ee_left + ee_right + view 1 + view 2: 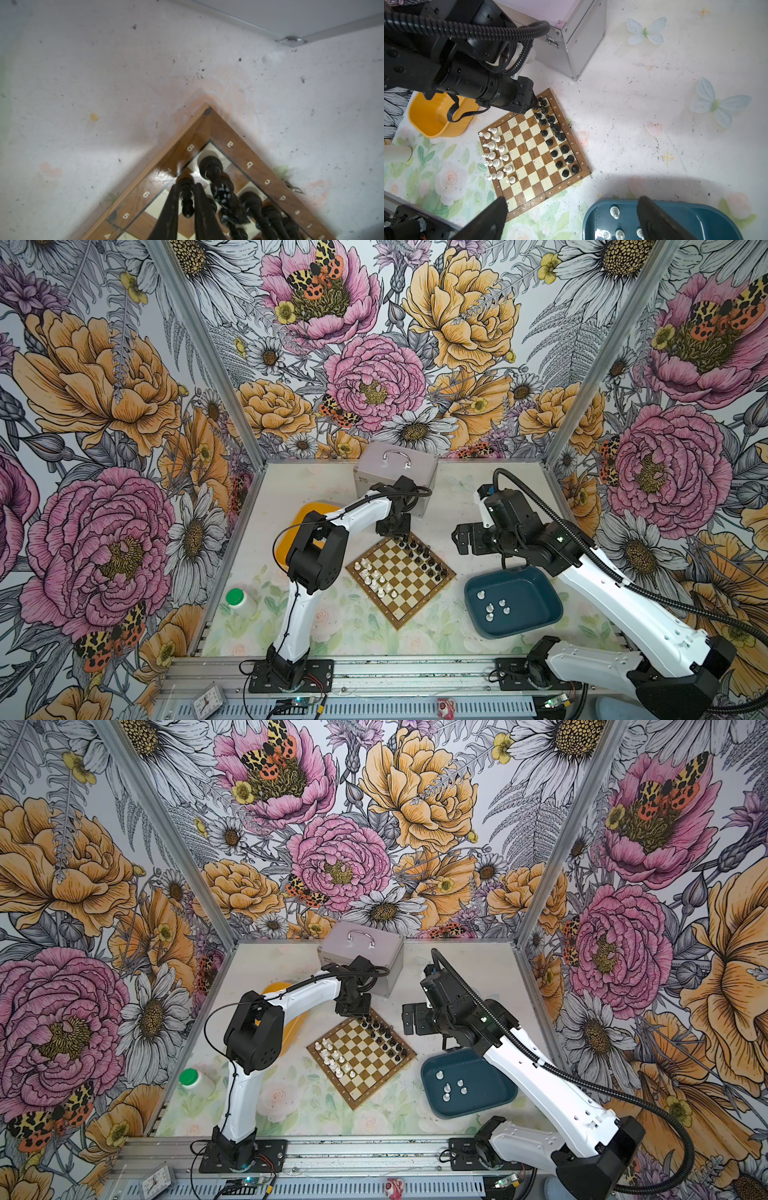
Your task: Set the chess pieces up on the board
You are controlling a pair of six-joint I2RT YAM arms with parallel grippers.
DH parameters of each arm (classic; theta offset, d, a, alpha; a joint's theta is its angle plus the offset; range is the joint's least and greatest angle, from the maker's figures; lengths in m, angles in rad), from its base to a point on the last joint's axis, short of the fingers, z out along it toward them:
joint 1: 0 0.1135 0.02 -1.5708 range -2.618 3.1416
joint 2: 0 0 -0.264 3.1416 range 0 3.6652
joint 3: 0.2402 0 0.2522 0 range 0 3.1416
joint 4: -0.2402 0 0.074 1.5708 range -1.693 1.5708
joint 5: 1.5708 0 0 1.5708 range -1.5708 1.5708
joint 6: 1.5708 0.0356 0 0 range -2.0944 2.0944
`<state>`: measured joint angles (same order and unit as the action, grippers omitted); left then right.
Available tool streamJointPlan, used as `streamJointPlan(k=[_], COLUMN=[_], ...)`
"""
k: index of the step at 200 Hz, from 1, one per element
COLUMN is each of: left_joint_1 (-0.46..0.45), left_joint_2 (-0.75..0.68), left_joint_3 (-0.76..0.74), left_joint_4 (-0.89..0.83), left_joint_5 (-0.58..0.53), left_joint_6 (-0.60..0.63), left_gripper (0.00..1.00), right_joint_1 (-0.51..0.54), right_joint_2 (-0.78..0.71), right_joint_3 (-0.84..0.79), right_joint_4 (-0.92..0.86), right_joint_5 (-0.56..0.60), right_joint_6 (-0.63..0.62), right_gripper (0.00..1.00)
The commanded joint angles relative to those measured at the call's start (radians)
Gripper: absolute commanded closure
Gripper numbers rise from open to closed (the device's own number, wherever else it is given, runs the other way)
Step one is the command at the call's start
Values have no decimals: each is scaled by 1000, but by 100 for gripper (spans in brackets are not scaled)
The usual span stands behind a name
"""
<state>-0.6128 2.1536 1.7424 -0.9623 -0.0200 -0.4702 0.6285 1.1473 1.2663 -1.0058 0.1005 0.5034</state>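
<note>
While your left arm (353,514) bends down to the board (411,593) corner, the left gripper (187,184) narrowly flanks a black pawn (187,199) (grip unclear); the right gripper (573,200) gapes wide.

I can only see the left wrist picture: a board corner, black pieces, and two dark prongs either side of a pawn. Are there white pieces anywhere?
Observer: Yes. White pieces stand along the opposite side of the board, as both top views show.
Operator: Is that all of them?
Observer: No. Five spare white pieces sit in a dark teal tray to the right of the board.
Operator: Is there a second arm too?
Observer: Yes. The right end effector hangs wide open off to the board's right, holding nothing.
</note>
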Motion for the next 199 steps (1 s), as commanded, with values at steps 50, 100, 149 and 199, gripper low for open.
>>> streamJointPlan(k=[50, 100, 149, 199], left_joint_1=[10, 18, 20, 20], left_joint_2=[-26, -107, -195, -315], left_joint_3=[38, 23, -79, -163], left_joint_4=[-1, -21, -21, -21], left_joint_5=[7, -10, -31, -73], left_joint_6=[4, 8, 6, -18], left_gripper=[66, 64, 66, 66], right_joint_1=[-16, -18, -19, -19], right_joint_2=[6, 0, -23, -45], right_joint_3=[12, 13, -7, -109], right_joint_4=[-4, -4, -4, -50], right_joint_5=[-1, 1, 7, 77], right_joint_6=[-28, -28, -20, 47], right_gripper=[0, 0, 0, 0])
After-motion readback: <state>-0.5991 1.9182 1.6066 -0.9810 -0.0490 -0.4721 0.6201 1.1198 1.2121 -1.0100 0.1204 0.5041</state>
